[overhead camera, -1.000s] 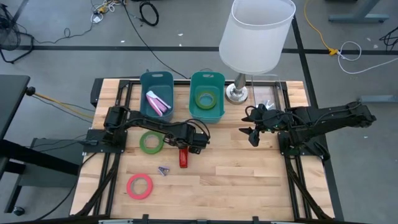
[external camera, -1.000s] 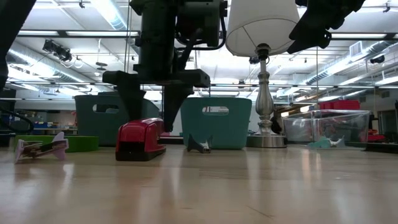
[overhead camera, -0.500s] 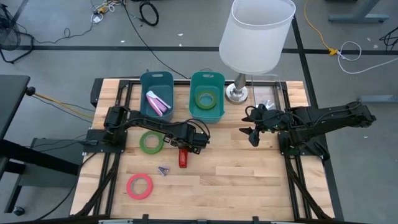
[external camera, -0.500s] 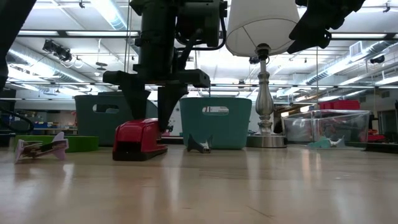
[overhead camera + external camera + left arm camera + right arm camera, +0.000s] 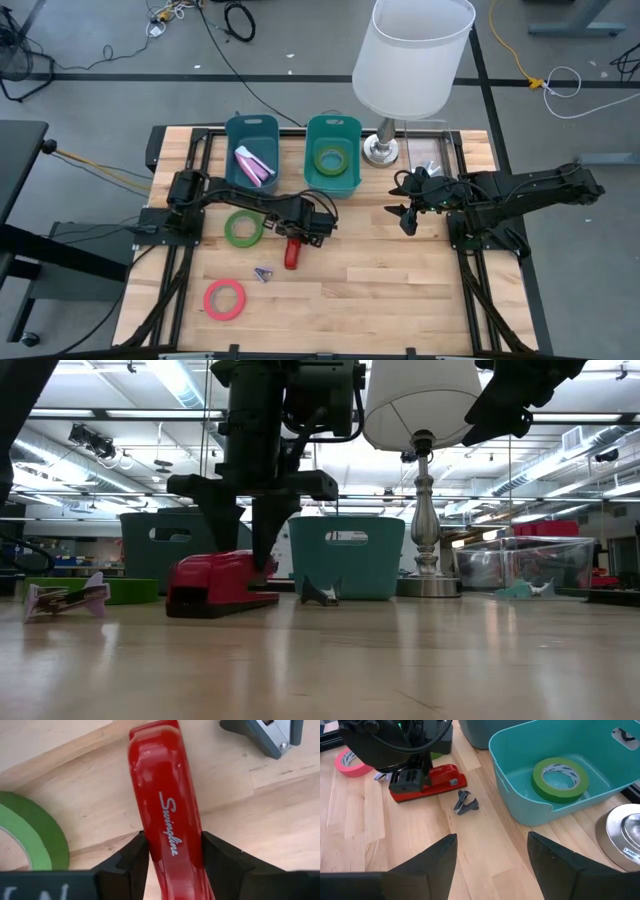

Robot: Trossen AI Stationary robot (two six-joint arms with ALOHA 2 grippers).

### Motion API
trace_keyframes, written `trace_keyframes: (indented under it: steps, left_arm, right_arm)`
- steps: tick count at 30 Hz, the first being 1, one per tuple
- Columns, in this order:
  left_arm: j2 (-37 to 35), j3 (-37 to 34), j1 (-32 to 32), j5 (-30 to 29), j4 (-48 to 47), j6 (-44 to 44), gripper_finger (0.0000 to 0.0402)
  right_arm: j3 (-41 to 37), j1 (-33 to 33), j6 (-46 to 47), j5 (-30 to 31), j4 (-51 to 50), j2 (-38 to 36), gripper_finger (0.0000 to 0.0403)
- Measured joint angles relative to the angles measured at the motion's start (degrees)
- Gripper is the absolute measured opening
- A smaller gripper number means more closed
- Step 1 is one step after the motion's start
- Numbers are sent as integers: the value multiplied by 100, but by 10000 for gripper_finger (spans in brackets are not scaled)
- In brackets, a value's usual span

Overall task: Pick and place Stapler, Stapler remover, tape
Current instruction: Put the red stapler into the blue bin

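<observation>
Here, the left gripper [image 5: 172,865] pinches a glossy red Swingline stapler [image 5: 291,254] between its dark fingers on the pale wooden table [image 5: 400,290], the stapler lying flat beside a green tape roll [image 5: 241,228]. A small metal staple remover [image 5: 465,803] sits just past it, and a pink tape roll [image 5: 225,299] lies nearer the table's front edge. Another green tape roll [image 5: 560,776] rests inside a smooth teal plastic bin [image 5: 333,152]. The right gripper [image 5: 490,855] hangs spread and empty near the lamp base [image 5: 380,150].
</observation>
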Motion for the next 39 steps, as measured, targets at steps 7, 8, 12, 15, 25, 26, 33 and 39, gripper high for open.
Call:
trace_keyframes:
  steps: [7, 8, 12, 15, 25, 26, 33, 39]
  left_arm:
    - [-2, 5, 4, 315, 13, 365, 156]
    - [-5, 13, 4, 389, -2, 422, 156]
    - [-109, 104, -6, 672, -103, 687, 154]
    - [-341, 214, 10, 685, -160, 872, 147]
    - [-1277, 507, 410, 460, -461, 978, 148]
    - [-1388, 507, 468, 387, -481, 978, 147]
    - [-2286, 505, 1057, -331, -546, 1002, 149]
    - [-2811, 505, 1818, -1012, -797, 1166, 147]
  right_arm:
    - [0, -2, 0, 0, 2, 0, 239]
    - [0, -1, 0, 0, 1, -1, 239]
    - [0, -1, -2, 0, 4, 0, 239]
    - [0, -2, -2, 0, 7, -2, 239]
    - [0, -2, -142, 226, 95, 0, 239]
    - [0, -1, -155, 253, 98, 0, 239]
    - [0, -2, -164, 297, 217, 0, 239]
    - [0, -2, -335, 298, 530, -2, 239]
